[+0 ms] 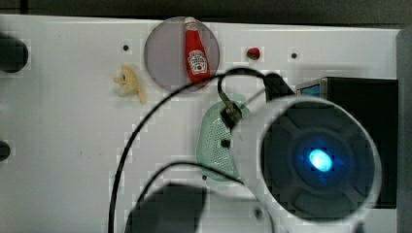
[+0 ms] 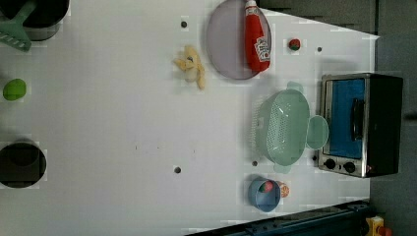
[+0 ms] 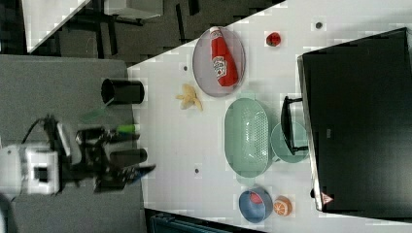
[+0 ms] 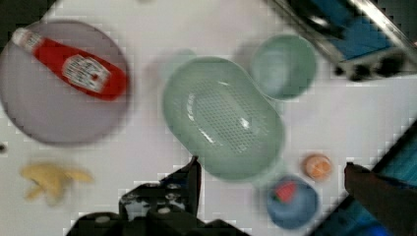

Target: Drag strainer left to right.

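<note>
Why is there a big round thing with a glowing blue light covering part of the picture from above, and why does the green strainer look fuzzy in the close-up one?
In the top view, part of the robot arm sits close to the camera with its blue light glowing, hiding half the strainer. In the wrist view, everything is smeared, so the strainer's holes and the ketchup bottle look soft. In the left view, the strainer looks clearer.

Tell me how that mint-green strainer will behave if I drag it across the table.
The strainer looks like thin perforated plastic, so probably light and apt to slide easily. Its broad oblong bowl should resist tipping, though a push at one rounded end might swivel it. The mug sits right against it and may get nudged.
</note>
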Available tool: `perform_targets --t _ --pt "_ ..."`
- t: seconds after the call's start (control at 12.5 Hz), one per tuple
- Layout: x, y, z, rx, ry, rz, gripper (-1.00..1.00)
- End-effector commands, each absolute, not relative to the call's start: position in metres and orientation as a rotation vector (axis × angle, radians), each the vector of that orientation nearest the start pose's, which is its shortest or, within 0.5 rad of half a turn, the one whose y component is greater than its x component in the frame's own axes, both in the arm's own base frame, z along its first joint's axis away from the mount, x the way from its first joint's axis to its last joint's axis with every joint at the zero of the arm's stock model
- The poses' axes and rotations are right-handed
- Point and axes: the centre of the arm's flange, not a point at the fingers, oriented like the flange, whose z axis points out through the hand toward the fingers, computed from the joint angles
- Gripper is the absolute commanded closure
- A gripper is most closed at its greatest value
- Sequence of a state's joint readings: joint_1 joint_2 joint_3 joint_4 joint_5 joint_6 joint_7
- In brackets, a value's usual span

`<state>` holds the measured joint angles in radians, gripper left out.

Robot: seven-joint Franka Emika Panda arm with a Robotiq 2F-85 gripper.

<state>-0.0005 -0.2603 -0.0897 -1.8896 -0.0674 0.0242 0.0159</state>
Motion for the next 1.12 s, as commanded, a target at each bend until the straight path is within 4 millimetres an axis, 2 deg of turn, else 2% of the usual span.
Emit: perform_targets --t 0.08,0.24,1.12 --pt "0.478 -0.045 0.617 -2.985 1.162 0.078 -1.0" --pt "0.479 -0.047 0.619 -2.981 1.165 0.068 -1.0" --pt "0.487 -0.046 0.603 -2.993 1.166 0.119 -1.0"
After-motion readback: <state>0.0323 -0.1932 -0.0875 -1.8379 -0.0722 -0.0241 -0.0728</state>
